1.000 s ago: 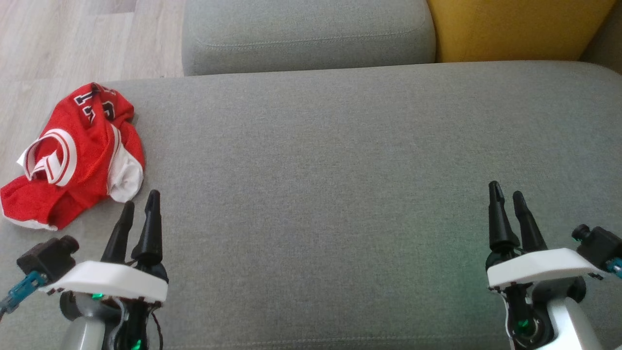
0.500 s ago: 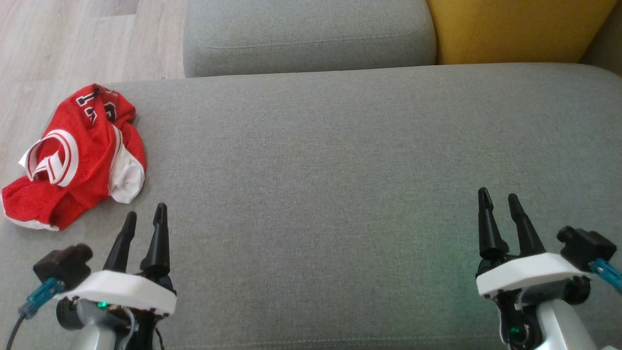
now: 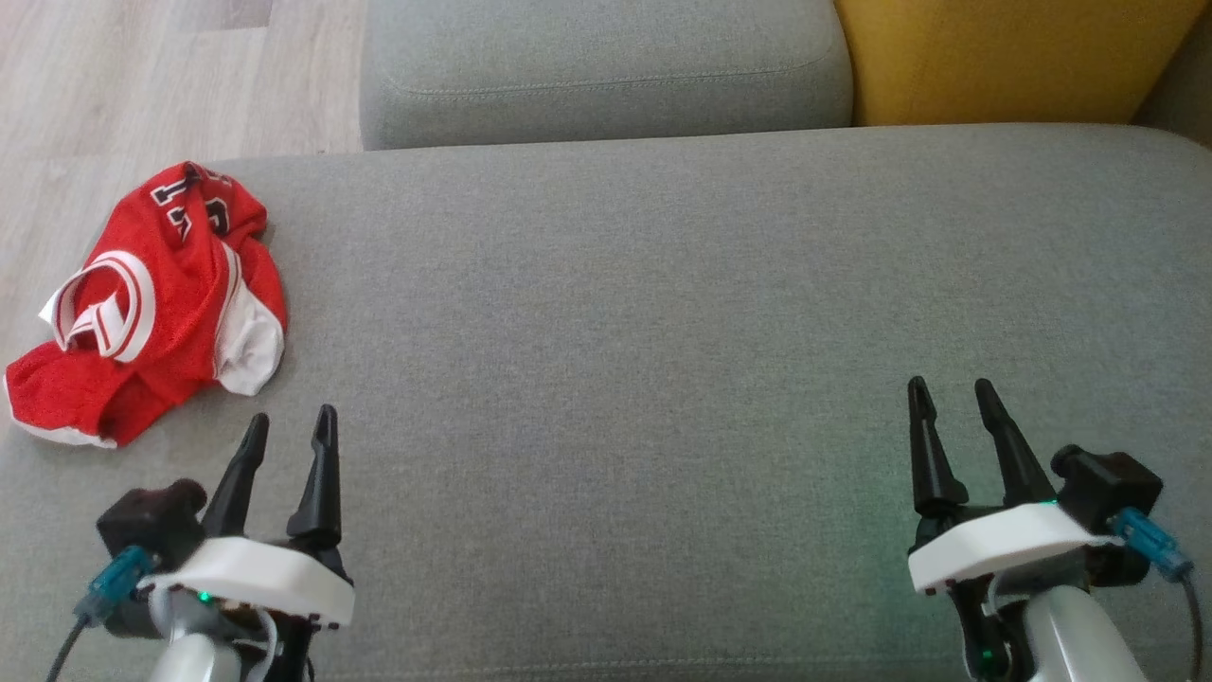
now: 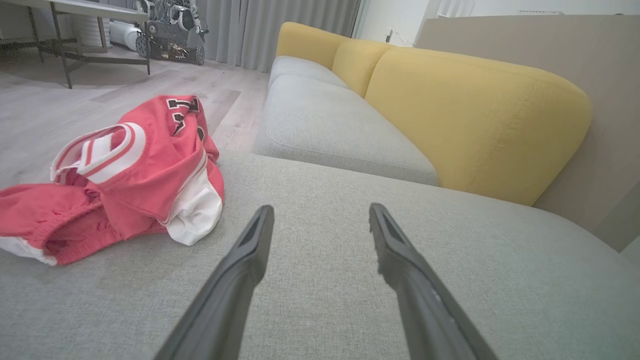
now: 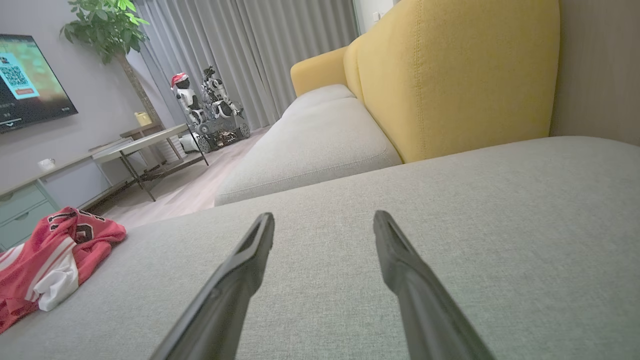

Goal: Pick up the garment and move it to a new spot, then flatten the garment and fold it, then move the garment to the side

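Spanning most of the head view, the grey seat (image 3: pixel 663 332) is the work surface. A second grey cushion (image 3: pixel 597 66) and a yellow backrest (image 3: pixel 1004 57) lie beyond it, and pale wood floor (image 3: pixel 142 76) runs off its left side. The jersey (image 3: pixel 151 294), red with white trim and dark lettering, lies crumpled at the seat's left edge, close to the far corner. Whether any of it overhangs the edge I cannot tell. The left gripper (image 3: pixel 292 414) sits near the heap, a little to its right and nearer the robot, not touching it, jaws spread and holding nothing. The right gripper (image 3: pixel 949 383) is well apart on the seat's other side, likewise spread and bare.

The step in hand looks like the first pick-up, and the left arm is the obvious one for it. It would do well to come down on a raised fold, such as the striped band (image 3: pixel 104 303) on top. Taking several layers at once should stop the thin cloth sliding out. Lifting before carrying should keep the heap from being dragged off the edge. The middle of the seat suits the laying-out.

No container is in play: the seat alone bears the jersey.
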